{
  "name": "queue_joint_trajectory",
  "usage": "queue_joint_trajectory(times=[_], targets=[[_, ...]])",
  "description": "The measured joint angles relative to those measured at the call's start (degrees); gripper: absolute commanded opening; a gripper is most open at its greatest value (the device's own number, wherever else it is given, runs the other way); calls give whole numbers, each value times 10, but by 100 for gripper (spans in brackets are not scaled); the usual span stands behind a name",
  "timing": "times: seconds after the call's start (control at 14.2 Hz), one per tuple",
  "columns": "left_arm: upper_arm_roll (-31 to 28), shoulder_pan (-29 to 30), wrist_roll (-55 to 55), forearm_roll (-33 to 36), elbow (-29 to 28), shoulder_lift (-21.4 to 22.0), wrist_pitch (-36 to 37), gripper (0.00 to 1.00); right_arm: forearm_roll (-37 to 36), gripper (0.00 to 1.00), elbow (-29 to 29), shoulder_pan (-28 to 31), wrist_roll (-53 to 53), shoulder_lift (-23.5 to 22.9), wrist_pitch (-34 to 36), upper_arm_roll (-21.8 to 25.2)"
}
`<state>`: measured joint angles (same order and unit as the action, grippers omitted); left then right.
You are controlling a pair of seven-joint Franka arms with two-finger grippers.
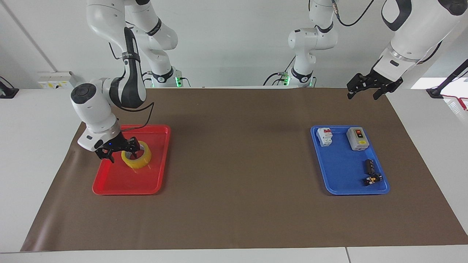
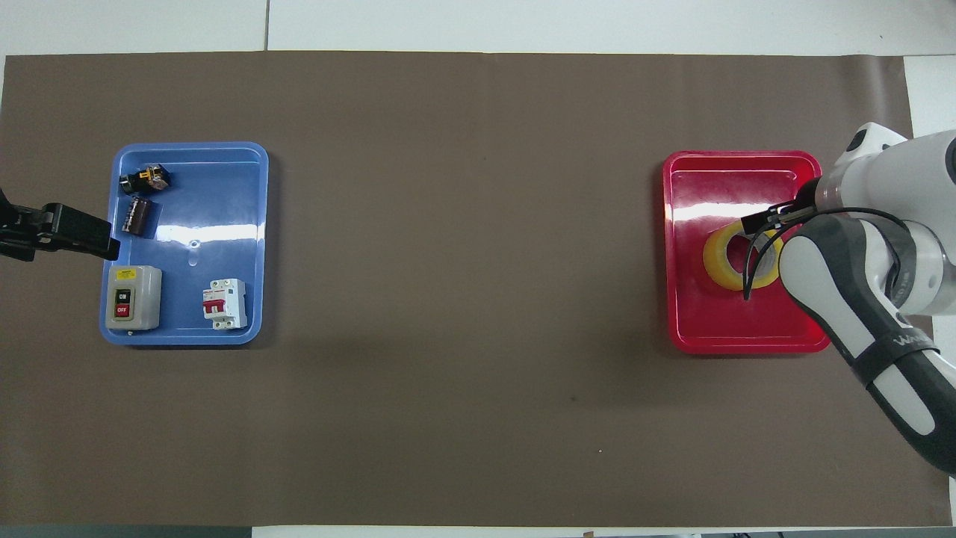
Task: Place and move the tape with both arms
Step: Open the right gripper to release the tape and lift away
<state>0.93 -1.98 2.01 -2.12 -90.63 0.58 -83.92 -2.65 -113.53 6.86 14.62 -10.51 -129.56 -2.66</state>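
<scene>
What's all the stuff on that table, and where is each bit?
brown mat: one, covers the table.
red tray: one, toward the right arm's end.
tape: one yellow roll, lying flat in the red tray.
blue tray: one, toward the left arm's end.
switch box: one, grey, in the blue tray.
breaker: one, white and red, beside the switch box.
small black parts: two, in the blue tray.
right gripper: black, open, over the tape.
left gripper: black, open, waiting over the mat's edge.

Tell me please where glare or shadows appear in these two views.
Overhead view: white glare bands cross the red tray and the blue tray. Facing view: a soft shadow lies on the brown mat beside the red tray; both views are sharp.
</scene>
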Motion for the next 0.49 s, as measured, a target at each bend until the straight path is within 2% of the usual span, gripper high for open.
queue_joint_trajectory(times=[0.35,0.49], targets=[[0,0,0,0,0,0,0,100,-15,100,144,-6,-155,32,218,-10],[0,0,0,0,0,0,0,100,-14,100,167,-9,-196,63,275,-17]])
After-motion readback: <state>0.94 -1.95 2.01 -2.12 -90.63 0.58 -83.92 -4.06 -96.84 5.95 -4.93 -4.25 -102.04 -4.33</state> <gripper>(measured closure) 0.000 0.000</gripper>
